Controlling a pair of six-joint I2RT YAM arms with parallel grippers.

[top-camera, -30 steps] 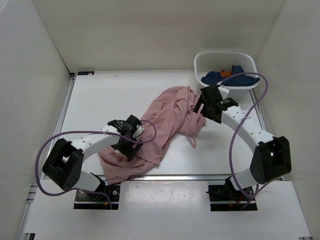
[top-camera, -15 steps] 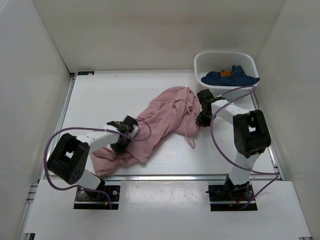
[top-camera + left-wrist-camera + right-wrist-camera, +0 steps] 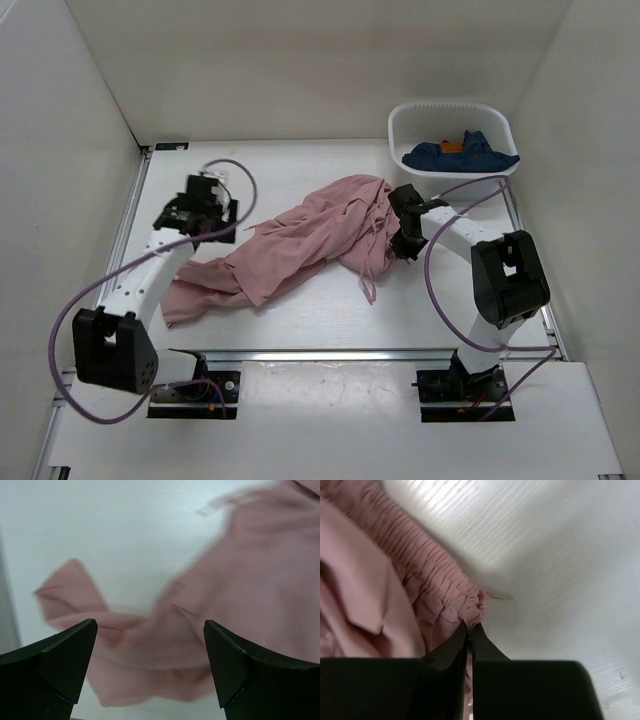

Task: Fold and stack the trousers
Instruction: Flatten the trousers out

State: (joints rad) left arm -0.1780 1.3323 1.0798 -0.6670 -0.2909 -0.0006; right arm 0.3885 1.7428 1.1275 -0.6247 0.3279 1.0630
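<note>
The dusty-pink trousers point(image 3: 300, 240) lie crumpled and stretched across the table, from the near left to the right of centre. A thin drawstring point(image 3: 366, 282) trails off their right part. My left gripper point(image 3: 197, 215) hangs open above the table at the back left, apart from the cloth. In the left wrist view the trousers point(image 3: 235, 580) lie blurred below the open gripper point(image 3: 148, 630), with nothing between its jaws. My right gripper point(image 3: 405, 240) is shut on the trousers' right end. In the right wrist view the gripper point(image 3: 470, 628) pinches the gathered waistband point(image 3: 440, 580).
A white basket point(image 3: 452, 108) stands at the back right with a dark blue garment point(image 3: 460, 156) inside. White walls enclose the table on three sides. A metal rail point(image 3: 300, 352) runs along the near edge.
My left gripper stayed open as it left the trouser leg and swung up to the back left; the leg now lies drawn out leftward. My right gripper has shut on the waistband.
</note>
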